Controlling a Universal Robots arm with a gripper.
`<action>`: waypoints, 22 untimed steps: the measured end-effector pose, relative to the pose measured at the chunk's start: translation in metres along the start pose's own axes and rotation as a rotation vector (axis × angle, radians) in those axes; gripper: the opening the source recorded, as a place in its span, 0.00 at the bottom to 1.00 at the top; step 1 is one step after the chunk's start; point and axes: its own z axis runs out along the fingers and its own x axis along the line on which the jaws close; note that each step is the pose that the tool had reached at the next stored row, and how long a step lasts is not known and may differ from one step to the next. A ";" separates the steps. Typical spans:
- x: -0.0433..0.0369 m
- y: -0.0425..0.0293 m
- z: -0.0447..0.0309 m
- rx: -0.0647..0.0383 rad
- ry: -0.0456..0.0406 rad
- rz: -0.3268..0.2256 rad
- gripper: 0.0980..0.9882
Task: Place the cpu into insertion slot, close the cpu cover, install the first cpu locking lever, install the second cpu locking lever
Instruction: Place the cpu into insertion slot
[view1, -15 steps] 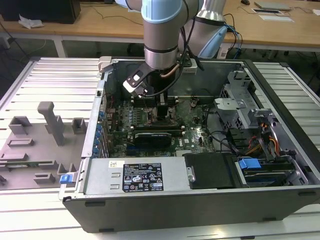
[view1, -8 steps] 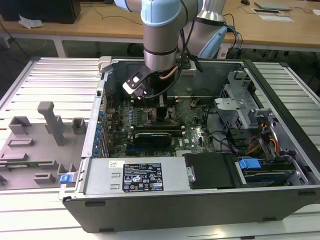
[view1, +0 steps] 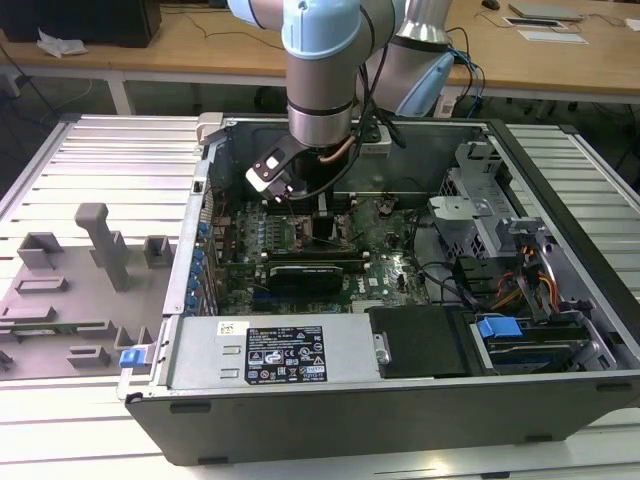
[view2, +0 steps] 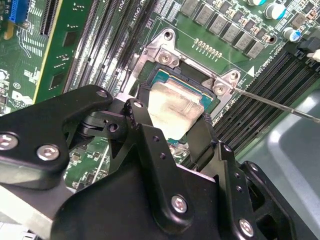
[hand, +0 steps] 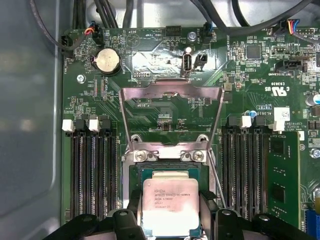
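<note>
Holding cpu by two opposite edges, my gripper narrow around it, just above slot; cover stands open. Exterior view: power supply at gripper's 6 o'clock. I judge chip light, stiff, slick-topped, underside delicate: edges only.

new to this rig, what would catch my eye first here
The silvery cpu stands out, clamped in the jaws of the black gripper right over the insertion slot. The cpu cover is flipped open from its hinge at the slot's edge, the green motherboard showing through its window.
</note>
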 end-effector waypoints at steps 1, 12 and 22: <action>0.0000 0.0001 0.0003 0.000 0.0000 0.000 0.50; 0.0000 0.0007 0.0036 0.000 0.0001 0.000 0.51; 0.0007 0.0012 -0.0033 0.000 0.0000 0.000 0.58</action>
